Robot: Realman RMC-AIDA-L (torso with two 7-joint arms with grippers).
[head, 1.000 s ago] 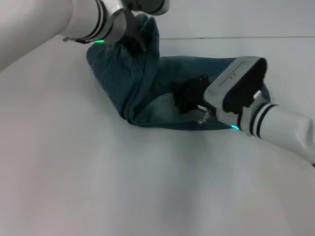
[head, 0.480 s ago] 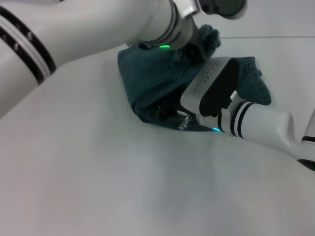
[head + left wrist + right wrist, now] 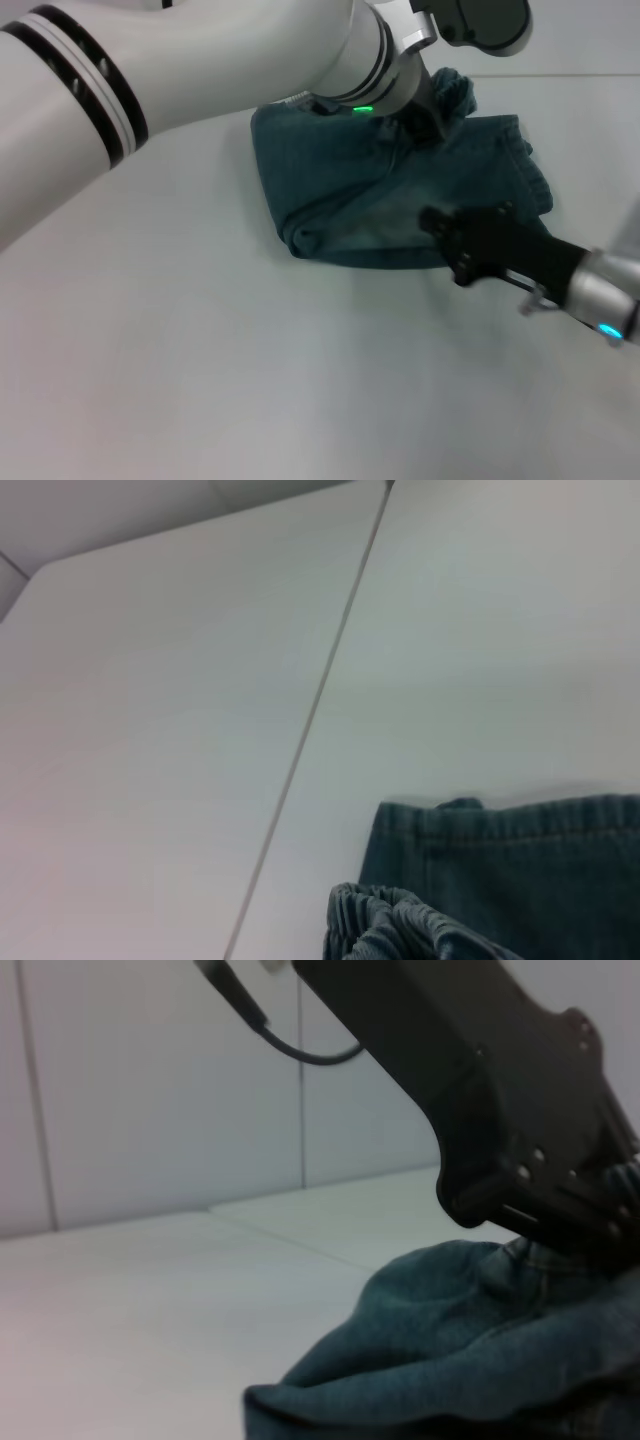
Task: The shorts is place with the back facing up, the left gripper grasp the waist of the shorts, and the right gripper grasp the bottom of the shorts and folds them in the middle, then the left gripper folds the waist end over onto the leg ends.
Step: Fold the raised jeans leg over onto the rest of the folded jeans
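upper middle of the head view, the left end effector point(image 3: 425, 120) pinches the waist of the denim shorts point(image 3: 390, 205) over the leg ends on the table point(image 3: 200, 370). right end effector point(image 3: 440, 222): grip unclear. releasing off-centre leaves a skewed fold.

Teal denim shorts point(image 3: 380, 200), folded into a compact, roughly rectangular bundle. Lying partly on the white desk point(image 3: 200, 380), toward the far edge, right of centre. Rounded fold along the left and near sides, with a small rolled lip at the near-left corner. Right-hand end ragged, hems slightly splayed. Gathered, ribbed waistband point(image 3: 400, 925) bunched and raised off the cloth at the far side, held up over the upper layer. Stitched seam band running across the layer beneath it. Surface rumpled, soft creases crossing the middle; paler, faded patch near the centre. Humped, not pressed flat, seen from low down.
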